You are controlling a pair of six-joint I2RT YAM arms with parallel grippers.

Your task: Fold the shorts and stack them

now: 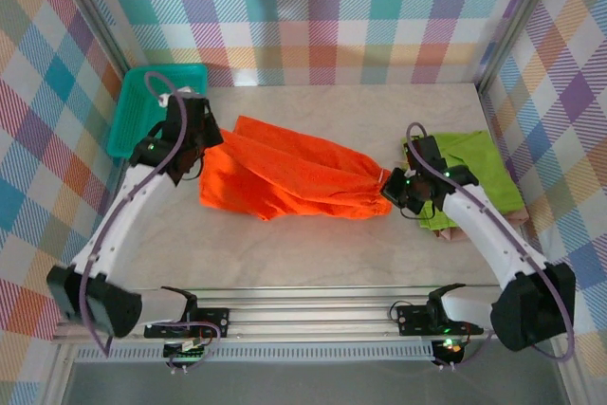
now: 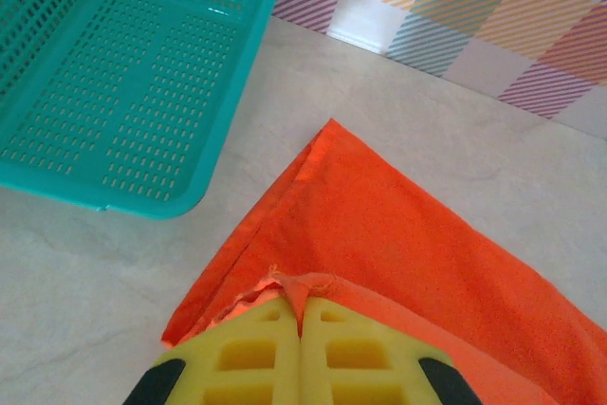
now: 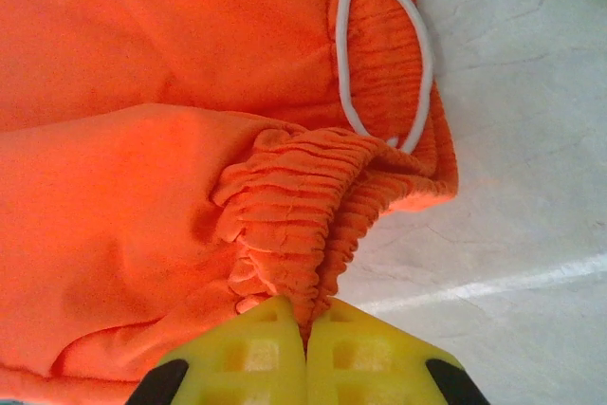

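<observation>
Now, quick notes from the bench:

1. Orange shorts [image 1: 285, 177] lie across the mid table [image 1: 313, 253], stretched between the two arms. Cloth is rumpled, w/ one layer lapped over another.
2. L gripper [image 2: 302, 315]: yellow fingers pressed together, clenched on a hem edge at the left end of the orange shorts. A bit of hem pokes up betw. the pads. Beyond it the cloth runs out to a pointed corner lying flat on the table.
3. R gripper [image 3: 305, 315]: fingers closed tight, pinching the bunched elastic waistband [image 3: 303, 206] at the shorts' right end. The waistband is gathered into ridges right at the fingertips.
4. White drawstring [image 3: 379, 64] loops loose over the waistband, just past the pinch point.
5. Green shorts [image 1: 484, 173]: lying flat on the right side of the table, partly under the R arm, near the waist end of the orange pair.
6. Pink shorts [image 1: 517, 216]: a thin pale edge peeks out from under the green pair. Can't tell how they are folded.
7. Teal mesh basket [image 1: 133, 111]: far-left corner by the wall, close to the L gripper. In the L wrist view it sits near the orange corner but apart from it.
</observation>
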